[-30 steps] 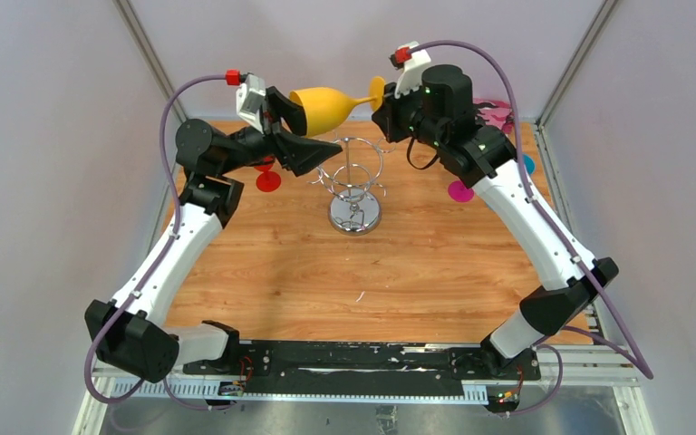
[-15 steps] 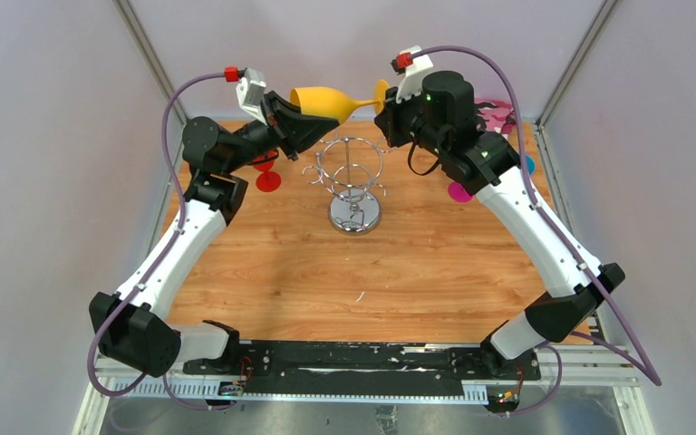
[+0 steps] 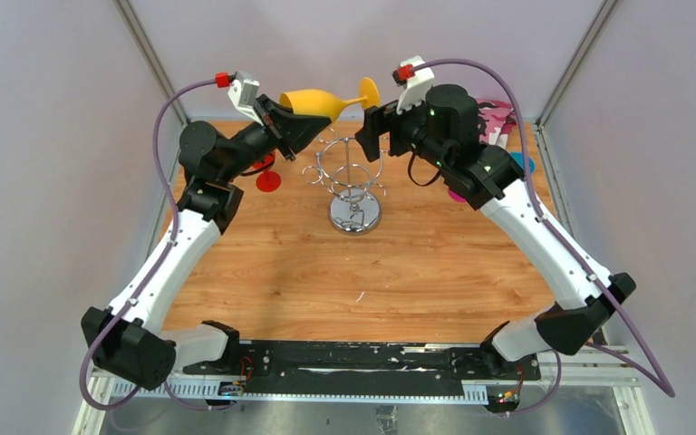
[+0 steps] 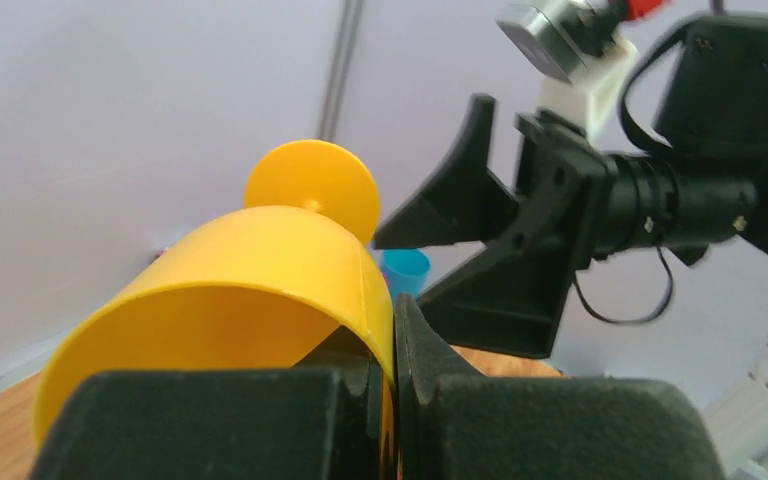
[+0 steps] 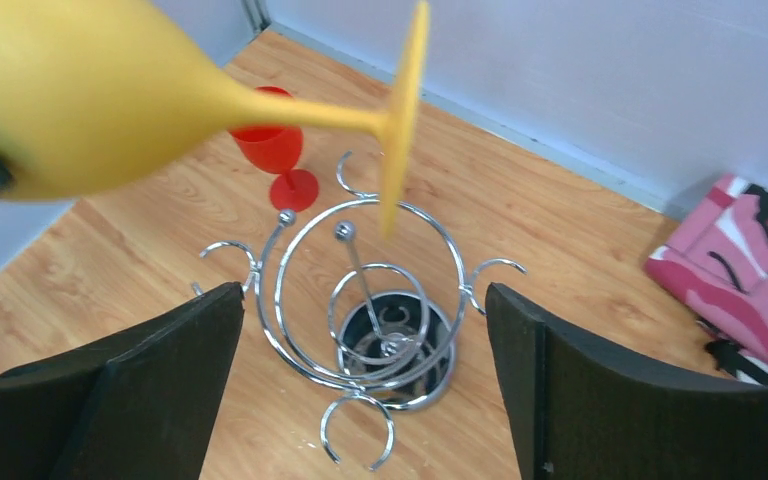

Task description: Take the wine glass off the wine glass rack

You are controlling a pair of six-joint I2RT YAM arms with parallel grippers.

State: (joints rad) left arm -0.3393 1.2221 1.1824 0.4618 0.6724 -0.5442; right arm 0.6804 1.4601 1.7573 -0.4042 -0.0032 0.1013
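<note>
A yellow wine glass (image 3: 313,101) hangs sideways in the air above the wine glass rack (image 3: 349,172), its foot pointing right. My left gripper (image 3: 288,116) is shut on the rim of its bowl; in the left wrist view the rim of the wine glass (image 4: 260,270) is pinched between the pads of the left gripper (image 4: 392,335). My right gripper (image 3: 376,133) stands open just right of the foot, not touching it. From the right wrist, the wine glass (image 5: 110,90) floats above the empty chrome rack (image 5: 415,375), seen between the spread fingers of the right gripper (image 5: 363,295).
A red wine glass (image 3: 267,177) stands on the table left of the rack. A pink patterned cloth (image 5: 740,250) lies at the back right. A blue cup (image 4: 407,270) and a magenta disc (image 3: 459,191) sit under the right arm. Enclosure walls stand close behind.
The left gripper closed on the bowl's rim. The right gripper then opened and let go of the foot. The glass has shifted slightly left and up.
</note>
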